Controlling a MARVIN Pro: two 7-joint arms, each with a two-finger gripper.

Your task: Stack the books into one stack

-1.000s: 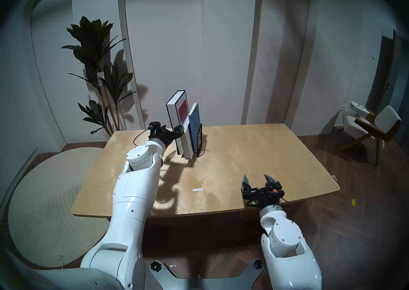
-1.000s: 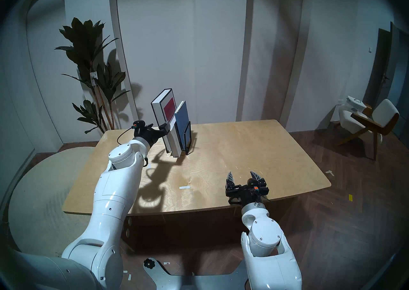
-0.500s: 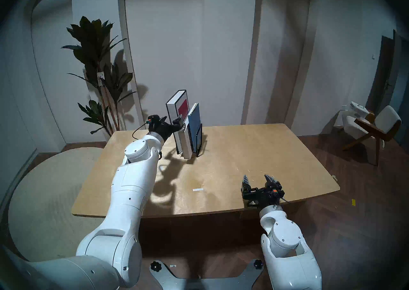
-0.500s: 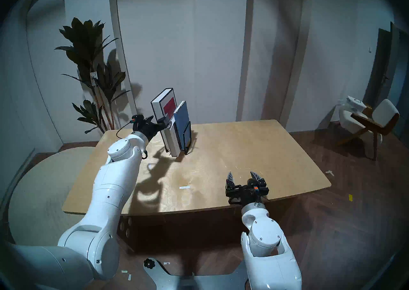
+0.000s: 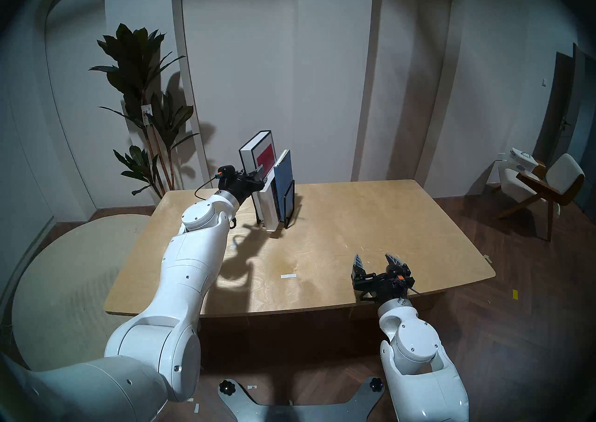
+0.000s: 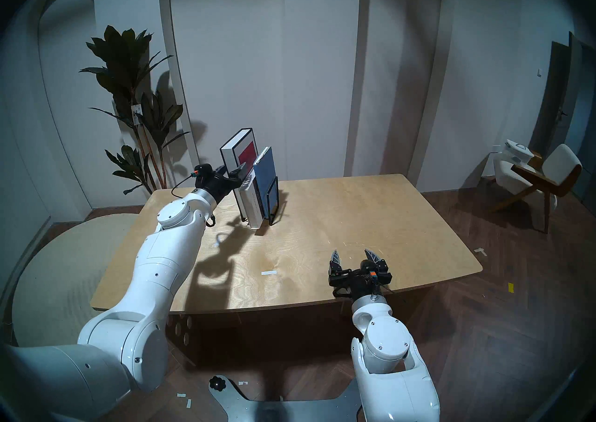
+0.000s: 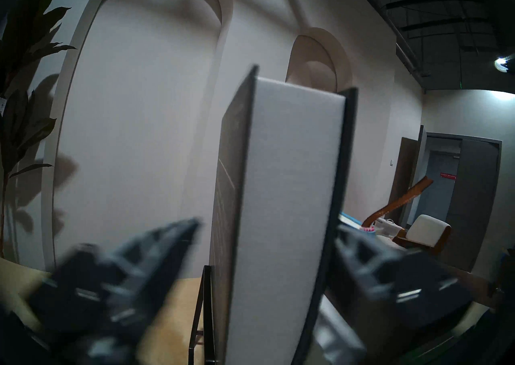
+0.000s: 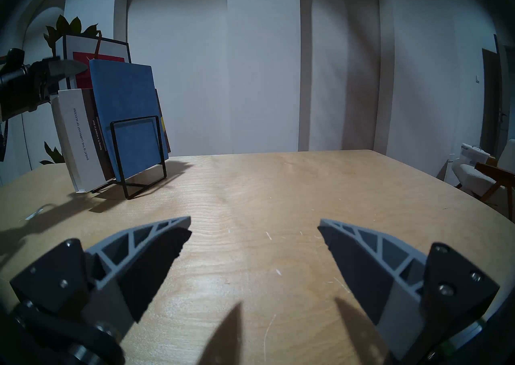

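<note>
Head views: books upright in a black wire rack (image 5: 289, 200) at the far left part of the wooden table (image 5: 354, 228), none lying flat, no stack yet.
Black book (image 5: 250, 157): tallest, leftmost, white page block facing the camera, red panel on its cover, leaning left at the top.
White-spined book (image 5: 270, 208): just right of the black one, its foot between the loops of the rack.
Blue book (image 5: 283, 176): thin, rightmost, leaning against the rack's right loop.
Left gripper (image 5: 259, 177): reaching level at the black book's near edge, one finger (image 5: 260, 171) over the red cover; the other is hidden behind the book.
Right gripper (image 5: 377, 260): hovering over the near right table edge, well apart from the books, fingers spread wide, nothing between them.
Left wrist view: black book (image 7: 281, 216) fills the middle, page edge toward the lens, a blurred finger (image 7: 156, 247) on either side of it; the right one sits against the cover, the left perhaps just short of touching, so whether the grip has closed I cannot tell.
Right wrist view: right gripper (image 8: 255, 226) wide apart over bare table (image 8: 278, 188); rack (image 8: 139, 158) and books at far left, blue book (image 8: 125, 99) in front, white spine (image 8: 78, 138) lettered, left gripper finger (image 8: 65, 66) at the black book (image 8: 83, 46).
</note>
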